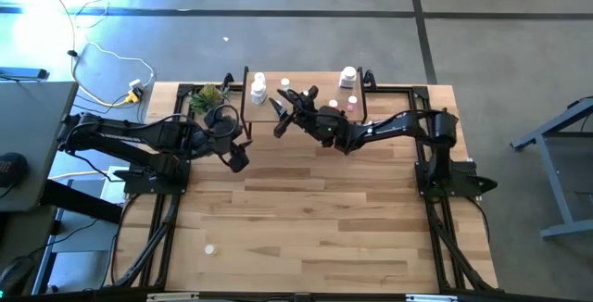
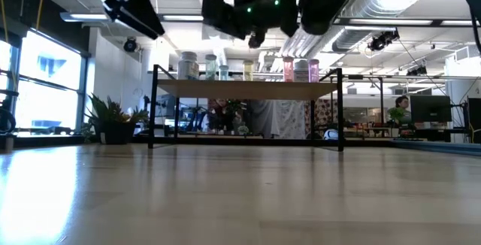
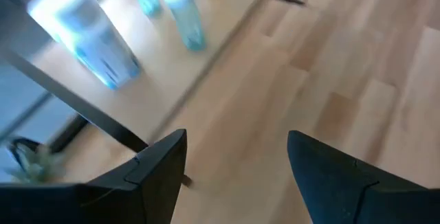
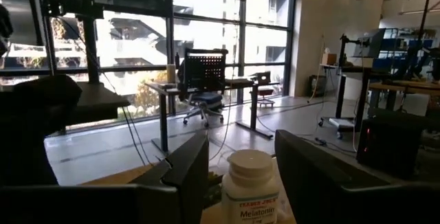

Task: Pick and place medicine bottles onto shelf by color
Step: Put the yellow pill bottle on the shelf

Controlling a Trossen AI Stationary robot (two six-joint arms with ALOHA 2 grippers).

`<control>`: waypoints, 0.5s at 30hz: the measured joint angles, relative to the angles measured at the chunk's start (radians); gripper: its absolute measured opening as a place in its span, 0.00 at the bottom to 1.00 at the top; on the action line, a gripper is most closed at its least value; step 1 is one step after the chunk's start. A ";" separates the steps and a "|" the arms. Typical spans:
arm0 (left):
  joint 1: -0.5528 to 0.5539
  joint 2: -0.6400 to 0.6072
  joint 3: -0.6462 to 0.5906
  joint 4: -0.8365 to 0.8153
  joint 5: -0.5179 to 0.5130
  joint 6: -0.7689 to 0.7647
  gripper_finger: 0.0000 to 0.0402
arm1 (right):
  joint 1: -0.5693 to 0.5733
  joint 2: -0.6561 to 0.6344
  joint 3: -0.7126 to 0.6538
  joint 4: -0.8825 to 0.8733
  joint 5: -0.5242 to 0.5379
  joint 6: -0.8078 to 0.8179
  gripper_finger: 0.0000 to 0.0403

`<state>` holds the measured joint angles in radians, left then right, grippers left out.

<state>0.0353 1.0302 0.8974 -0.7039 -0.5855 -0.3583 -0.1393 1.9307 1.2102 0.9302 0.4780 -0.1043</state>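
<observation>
The shelf [image 1: 306, 94] stands at the table's far middle. On it are white bottles [image 1: 258, 84], pink bottles [image 1: 343, 105] and, in the low view, a yellowish one [image 2: 248, 68]. My right gripper [image 1: 281, 109] is high over the shelf's left part, part open, short of a white bottle [image 4: 251, 183] labelled Melatonin. My left gripper [image 1: 236, 158] is open and empty above the table, off the shelf's near left corner. In its wrist view [image 3: 237, 141] pale blue bottles [image 3: 93, 38] stand on the shelf's end. My right gripper has nothing between its two fingers; the white bottle is beyond them. The fingers come level from the table's right side. The bottle stands upright on the shelf beyond them. The picture's lower edge cuts off its lower part.
A green plant [image 1: 206, 96] stands left of the shelf at the table's far left. A small white object [image 1: 210, 248] lies on the table near the front left. Bare wood lies between the shelf and the table's near edge.
</observation>
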 joint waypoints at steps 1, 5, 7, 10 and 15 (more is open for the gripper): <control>-0.007 0.000 0.000 -0.017 0.014 -0.024 0.61 | 0.008 -0.013 0.000 -0.020 0.000 -0.007 0.39; -0.054 0.000 0.000 -0.071 0.069 -0.139 0.61 | 0.044 -0.073 0.000 -0.166 0.000 -0.005 0.39; -0.087 0.000 0.000 -0.087 0.095 -0.203 0.61 | 0.064 -0.105 0.000 -0.251 0.000 0.016 0.39; -0.150 0.000 0.000 -0.109 0.127 -0.301 0.61 | 0.099 -0.145 0.000 -0.373 -0.001 0.060 0.39; -0.308 0.000 0.000 -0.151 0.140 -0.478 0.61 | 0.163 -0.186 0.000 -0.521 -0.004 0.078 0.39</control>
<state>-0.2723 1.0305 0.8974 -0.8544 -0.4453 -0.8364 0.0242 1.7446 1.2106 0.4091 0.4742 -0.0259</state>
